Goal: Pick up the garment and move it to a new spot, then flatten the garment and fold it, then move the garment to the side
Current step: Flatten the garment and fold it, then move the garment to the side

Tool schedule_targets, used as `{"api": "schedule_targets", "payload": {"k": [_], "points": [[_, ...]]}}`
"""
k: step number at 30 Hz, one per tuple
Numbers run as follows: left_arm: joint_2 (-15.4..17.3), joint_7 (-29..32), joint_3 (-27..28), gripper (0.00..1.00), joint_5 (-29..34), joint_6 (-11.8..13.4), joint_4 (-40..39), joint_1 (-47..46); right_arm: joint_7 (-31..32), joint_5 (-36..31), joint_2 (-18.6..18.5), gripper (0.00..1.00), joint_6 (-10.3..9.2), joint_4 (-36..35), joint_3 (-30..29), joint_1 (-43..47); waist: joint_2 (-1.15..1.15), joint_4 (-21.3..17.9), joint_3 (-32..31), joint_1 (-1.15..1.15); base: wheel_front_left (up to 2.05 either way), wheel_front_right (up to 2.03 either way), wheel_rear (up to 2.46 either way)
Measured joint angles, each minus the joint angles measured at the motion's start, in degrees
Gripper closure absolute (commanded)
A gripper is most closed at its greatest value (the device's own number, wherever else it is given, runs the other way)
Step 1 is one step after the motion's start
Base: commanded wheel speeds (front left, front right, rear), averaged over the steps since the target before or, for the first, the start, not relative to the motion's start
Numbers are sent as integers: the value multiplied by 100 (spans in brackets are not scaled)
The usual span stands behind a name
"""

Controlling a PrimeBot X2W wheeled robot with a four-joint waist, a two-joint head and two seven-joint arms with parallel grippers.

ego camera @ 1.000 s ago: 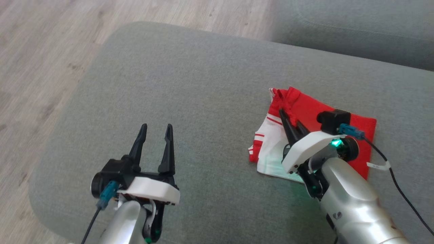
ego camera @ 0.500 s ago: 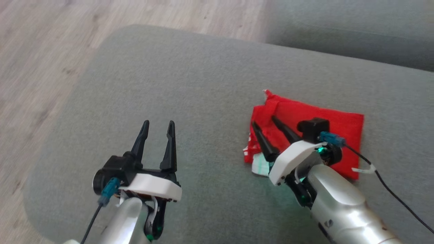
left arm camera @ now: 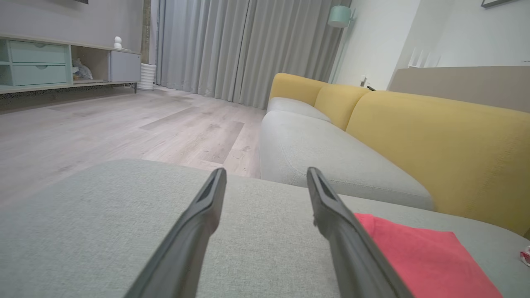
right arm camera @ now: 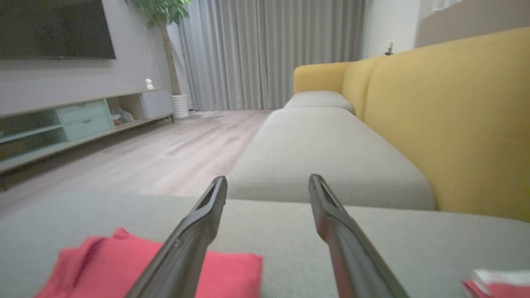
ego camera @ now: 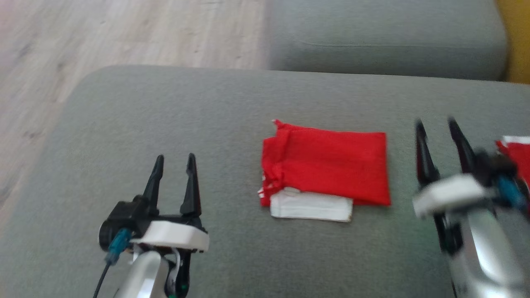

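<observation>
Our right gripper (ego camera: 435,122) has just let go and swung clear, wide and empty, and the folded red-and-white cloth garment (ego camera: 327,165) lies on the grey seat cushion (ego camera: 165,103) to its left. Our left gripper (ego camera: 175,157) is wide open too. The fold looks done, so we'd say only the sideways move remains.

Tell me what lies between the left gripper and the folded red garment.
Just a bare stretch of grey cushion. In the head view, nothing sits between the left gripper and the folded red garment.
</observation>
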Motion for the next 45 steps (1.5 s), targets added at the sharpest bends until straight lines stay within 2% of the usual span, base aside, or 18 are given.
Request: {"api": "schedule_targets", "payload": {"k": [5,10,16,26,29,34,41,45], "points": [[1,0,199,0,103,-2,-73,210,0,-549,231,0,0,-690,-533,1070,0,-308,-42,0,0,0,0],[4,0,442,0,242,-2,-160,420,0,-651,344,0,0,-1270,-677,1365,0,-506,-48,0,0,0,0],[5,0,467,0,312,-11,-194,477,0,-558,353,0,0,-1376,-635,1474,0,-535,-33,1,0,0,0],[5,0,309,0,313,-62,-192,450,34,-432,353,0,0,-1385,-465,1385,0,-349,183,1,0,0,0],[4,0,297,0,326,-63,-189,375,293,-406,352,0,0,-1245,-447,1113,0,-283,372,1,0,0,0],[4,0,265,0,326,-65,-183,237,739,53,347,0,0,-818,-232,720,0,-154,596,1,0,0,0],[2,0,121,0,290,-62,-179,7,1418,-53,345,0,0,188,69,228,0,109,918,2,0,0,0],[2,0,78,0,275,-59,-164,-62,1582,-155,327,0,0,702,73,-8,0,252,1004,1,0,0,0]]}}
